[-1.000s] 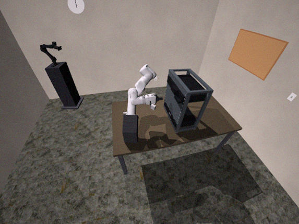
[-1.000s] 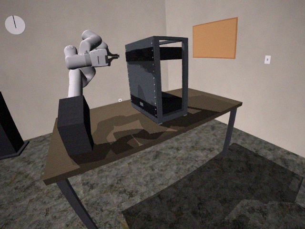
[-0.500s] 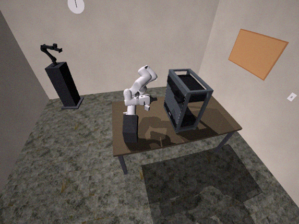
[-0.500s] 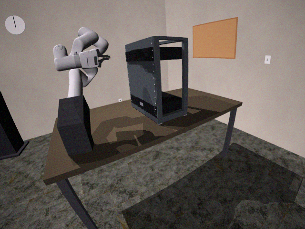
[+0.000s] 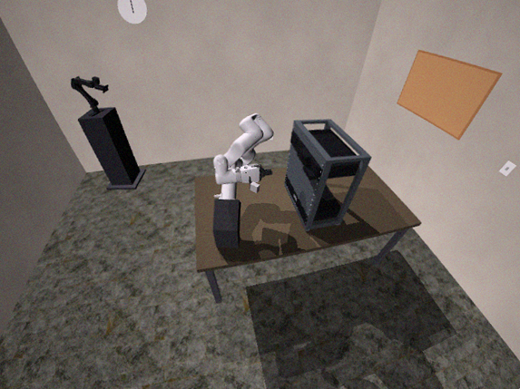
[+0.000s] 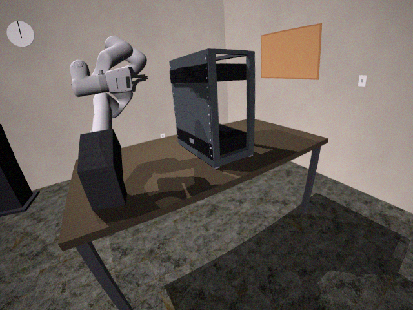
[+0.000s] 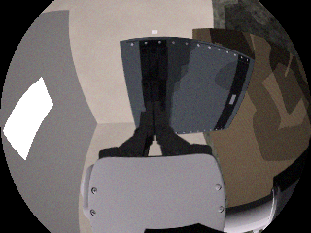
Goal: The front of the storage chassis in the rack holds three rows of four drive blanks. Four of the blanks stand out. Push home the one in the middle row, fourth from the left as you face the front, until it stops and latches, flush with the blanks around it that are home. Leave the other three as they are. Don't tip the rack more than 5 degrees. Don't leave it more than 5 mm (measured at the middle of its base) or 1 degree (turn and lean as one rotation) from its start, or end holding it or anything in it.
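The rack is dark slate grey with black bands across its front at top and bottom, and it stands on a brown table with dark grey legs. The arm is white, on a near-black pedestal. At two o'clock hangs an orange board; the floor is mottled grey-green.

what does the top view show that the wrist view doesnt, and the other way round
Only the top view shows the black pedestal with a small dark arm, the round white wall clock, the orange wall board and the rack's open top frame. Only the wrist view shows the shut gripper close up, fingertips together, holding nothing. Both show the dark grey rack on the brown table.
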